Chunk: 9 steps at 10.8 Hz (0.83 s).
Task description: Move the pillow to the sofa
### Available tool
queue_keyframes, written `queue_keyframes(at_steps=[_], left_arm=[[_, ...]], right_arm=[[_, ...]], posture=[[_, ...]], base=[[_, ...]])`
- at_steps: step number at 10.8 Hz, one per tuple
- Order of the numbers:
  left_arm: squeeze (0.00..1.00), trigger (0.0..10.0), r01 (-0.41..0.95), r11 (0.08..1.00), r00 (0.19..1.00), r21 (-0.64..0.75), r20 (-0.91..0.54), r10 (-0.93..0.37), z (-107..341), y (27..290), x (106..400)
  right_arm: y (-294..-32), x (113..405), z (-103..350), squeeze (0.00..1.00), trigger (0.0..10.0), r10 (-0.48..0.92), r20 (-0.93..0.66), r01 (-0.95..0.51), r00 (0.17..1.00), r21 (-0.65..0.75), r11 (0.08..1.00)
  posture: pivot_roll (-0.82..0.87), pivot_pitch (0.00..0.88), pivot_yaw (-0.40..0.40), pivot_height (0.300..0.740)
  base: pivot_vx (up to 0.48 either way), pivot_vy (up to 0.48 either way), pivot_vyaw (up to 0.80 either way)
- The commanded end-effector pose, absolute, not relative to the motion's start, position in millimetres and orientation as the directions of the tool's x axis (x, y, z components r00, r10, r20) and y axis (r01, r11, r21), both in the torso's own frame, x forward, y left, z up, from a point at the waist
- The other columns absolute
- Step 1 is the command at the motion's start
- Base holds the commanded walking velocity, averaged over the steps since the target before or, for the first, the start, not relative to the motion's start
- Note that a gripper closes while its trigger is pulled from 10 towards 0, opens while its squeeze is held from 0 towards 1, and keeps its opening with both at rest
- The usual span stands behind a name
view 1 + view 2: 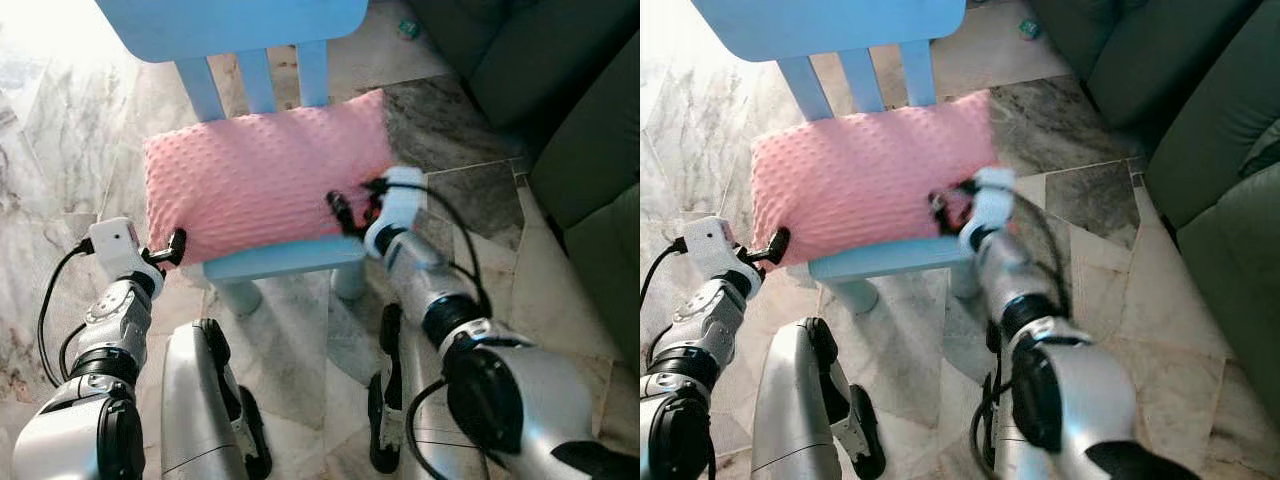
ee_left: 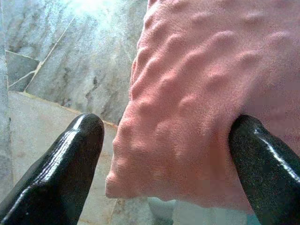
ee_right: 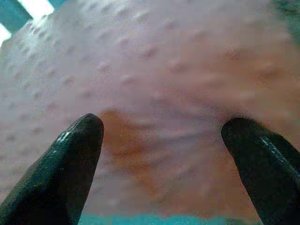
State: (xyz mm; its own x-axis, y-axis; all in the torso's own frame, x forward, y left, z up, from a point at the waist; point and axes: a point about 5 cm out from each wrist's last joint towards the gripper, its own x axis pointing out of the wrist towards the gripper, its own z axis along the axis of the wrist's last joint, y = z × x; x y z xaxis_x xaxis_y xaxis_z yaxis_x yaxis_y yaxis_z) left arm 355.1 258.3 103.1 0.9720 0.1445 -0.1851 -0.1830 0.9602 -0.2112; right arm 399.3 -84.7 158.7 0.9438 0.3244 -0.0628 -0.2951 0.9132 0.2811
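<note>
A pink dimpled pillow [image 1: 260, 180] lies on the seat of a small light-blue chair [image 1: 280, 258]. My left gripper [image 1: 178, 245] is at the pillow's front left corner. In the left wrist view the gripper [image 2: 166, 124] is open, with that corner of the pillow [image 2: 197, 93] between its fingers; one finger presses into the fabric, the other stands apart from it. My right gripper [image 1: 350, 210] is at the pillow's front right edge. In the right wrist view it [image 3: 161, 124] is open, its fingers spread against the pillow's surface [image 3: 154, 70].
A dark green sofa [image 1: 580, 130] stands to the right, its cushions close beside the chair. The chair's back slats [image 1: 258, 80] rise behind the pillow. Marble floor tiles [image 1: 60, 120] lie all around. My own legs [image 1: 205, 400] are below, in front of the chair.
</note>
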Motion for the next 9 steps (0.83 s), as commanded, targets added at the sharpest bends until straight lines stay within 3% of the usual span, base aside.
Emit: queue_keyframes(at_steps=[1,4,9], left_arm=[[0.00,10.0,-0.250,0.951,0.949,-0.183,-0.240,0.204,88.3,274.3,341.4],[0.00,10.0,-0.250,0.953,0.948,-0.173,-0.246,0.204,87.5,273.3,341.5],[0.00,10.0,-0.236,0.958,0.953,-0.163,-0.232,0.195,87.7,275.7,339.1]], right_arm=[[-87.7,398.2,153.3,0.00,10.0,0.308,-0.083,-0.267,0.948,0.318,0.910],[-95.6,398.4,148.6,0.00,10.0,0.260,-0.125,-0.217,0.958,0.280,0.935],[-51.9,385.2,134.5,0.00,10.0,0.387,-0.171,-0.339,0.906,0.257,0.905]], posture=[[0.03,0.478,0.032,0.500],[0.04,0.485,0.033,0.500],[0.10,0.508,0.037,0.500]], base=[[0.000,0.000,0.00],[0.000,0.000,0.00],[0.000,0.000,0.00]])
